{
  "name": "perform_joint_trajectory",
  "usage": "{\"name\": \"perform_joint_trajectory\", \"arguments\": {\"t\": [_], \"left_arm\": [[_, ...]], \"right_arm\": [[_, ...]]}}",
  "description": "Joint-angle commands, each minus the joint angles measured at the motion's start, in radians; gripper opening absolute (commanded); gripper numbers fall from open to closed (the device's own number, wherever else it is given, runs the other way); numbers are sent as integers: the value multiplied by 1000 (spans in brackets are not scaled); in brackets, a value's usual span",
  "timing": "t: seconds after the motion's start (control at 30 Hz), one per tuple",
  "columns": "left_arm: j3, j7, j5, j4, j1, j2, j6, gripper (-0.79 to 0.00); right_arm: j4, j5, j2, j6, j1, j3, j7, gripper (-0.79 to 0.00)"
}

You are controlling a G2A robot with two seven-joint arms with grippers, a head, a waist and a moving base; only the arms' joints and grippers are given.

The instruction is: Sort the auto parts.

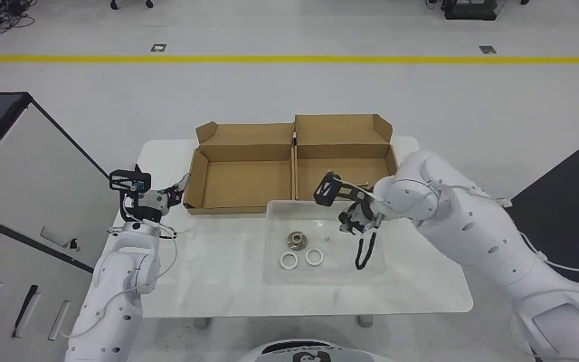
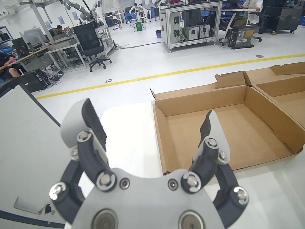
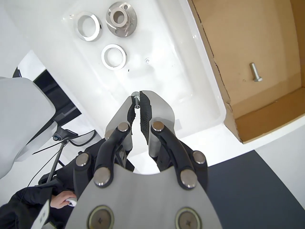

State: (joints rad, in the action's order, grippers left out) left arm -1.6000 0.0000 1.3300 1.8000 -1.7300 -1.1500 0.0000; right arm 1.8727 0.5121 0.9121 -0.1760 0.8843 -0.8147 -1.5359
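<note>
White worktop [image 2: 128, 129] lies beneath the left tool [image 2: 147, 107]; a white panel [image 2: 23, 132] stands just beside it; well beyond it run a yellow floor line [image 1: 271, 59], a black office chair [image 2: 91, 41], a green bin [image 2: 138, 26].

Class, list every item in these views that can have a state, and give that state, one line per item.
Left gripper: open, empty.
Right gripper: shut on a held bolt, over the tray.
Box nearer the left arm: open, empty.
Box nearer the right arm: open, one loose bolt inside.
Tray: holds a larger ring, a smaller ring, a flange and a small fastener.
</note>
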Motion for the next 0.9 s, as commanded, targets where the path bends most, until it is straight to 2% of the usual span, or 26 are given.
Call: {"name": "perform_joint_trajectory", "arguments": {"t": [0.0,0.4,0.87], "left_arm": [[0,0,0,0,0,0,0,0],[0,0,0,0,0,0,0,0],[0,0,0,0,0,0,0,0]], "right_arm": [[29,-18,-18,2,-10,-12,0,-785],[168,-157,-120,48,-113,-32,0,-785],[158,-161,-122,55,-111,-35,21,-785]]}}
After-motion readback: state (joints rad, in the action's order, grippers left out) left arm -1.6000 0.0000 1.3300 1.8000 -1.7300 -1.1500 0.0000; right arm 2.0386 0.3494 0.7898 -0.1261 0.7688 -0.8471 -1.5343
